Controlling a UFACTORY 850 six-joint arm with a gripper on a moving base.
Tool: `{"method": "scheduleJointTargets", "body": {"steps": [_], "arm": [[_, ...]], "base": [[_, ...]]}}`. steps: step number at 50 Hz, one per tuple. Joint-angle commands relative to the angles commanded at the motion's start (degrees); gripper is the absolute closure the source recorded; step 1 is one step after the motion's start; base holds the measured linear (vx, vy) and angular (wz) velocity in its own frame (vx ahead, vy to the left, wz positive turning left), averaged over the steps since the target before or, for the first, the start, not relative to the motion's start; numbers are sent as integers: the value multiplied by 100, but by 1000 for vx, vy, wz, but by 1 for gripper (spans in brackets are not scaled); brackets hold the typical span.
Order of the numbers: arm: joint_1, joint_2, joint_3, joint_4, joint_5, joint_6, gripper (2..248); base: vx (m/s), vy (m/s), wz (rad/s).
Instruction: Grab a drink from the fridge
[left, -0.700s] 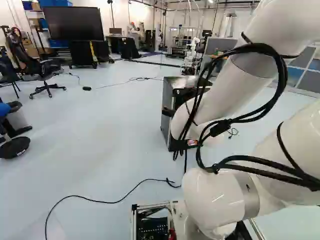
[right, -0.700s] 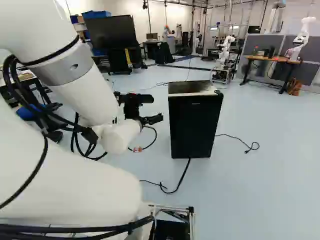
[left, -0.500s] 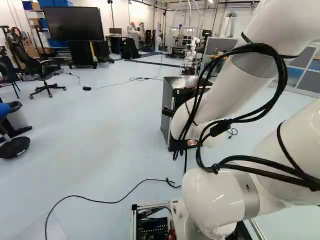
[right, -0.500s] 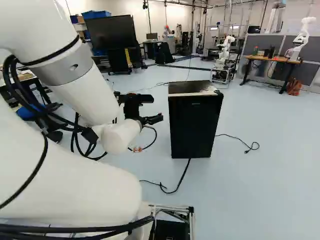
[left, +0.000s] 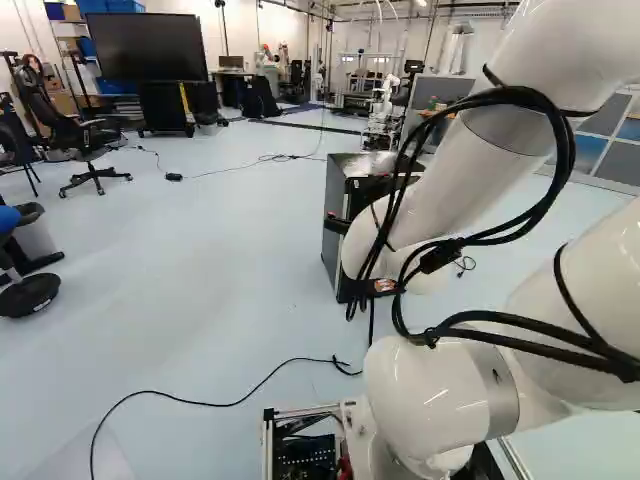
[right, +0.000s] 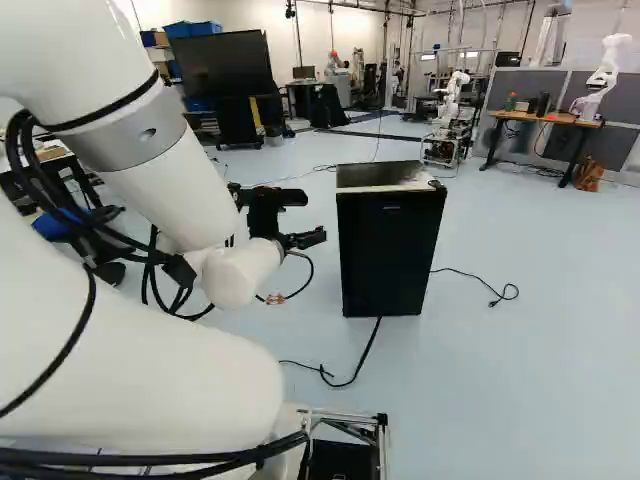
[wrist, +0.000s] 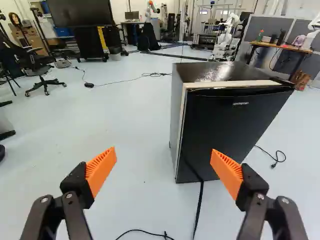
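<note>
I've got the gripper (right: 316, 238) open wide here, orange pads (wrist: 101, 167) well apart! And there's the fridge (wrist: 230, 130), ahead and to the right, black door closed, standing on the floor (wrist: 135, 125). A black cable (wrist: 199, 207) trails from its foot to the near side; far left, a big dark screen (wrist: 82, 12).

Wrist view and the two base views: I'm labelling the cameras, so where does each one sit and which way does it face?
Wrist view: on the wrist, looking along the open gripper towards the fridge; both fingers show.
Left base view: on the base, behind the arm to its left, looking ahead and slightly down; the arm fills the right side.
Right base view: behind it to its right, facing likewise; the arm fills the left side.
All three share the fridge and large screen.
</note>
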Motion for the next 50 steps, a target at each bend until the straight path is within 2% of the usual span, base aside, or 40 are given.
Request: {"method": "scheduleJointTargets", "body": {"steps": [21,50], "arm": [[0,0,0,0,0,0,3],[0,0,0,0,0,0,3]], "base": [[6,0,0],[71,2,4]]}}
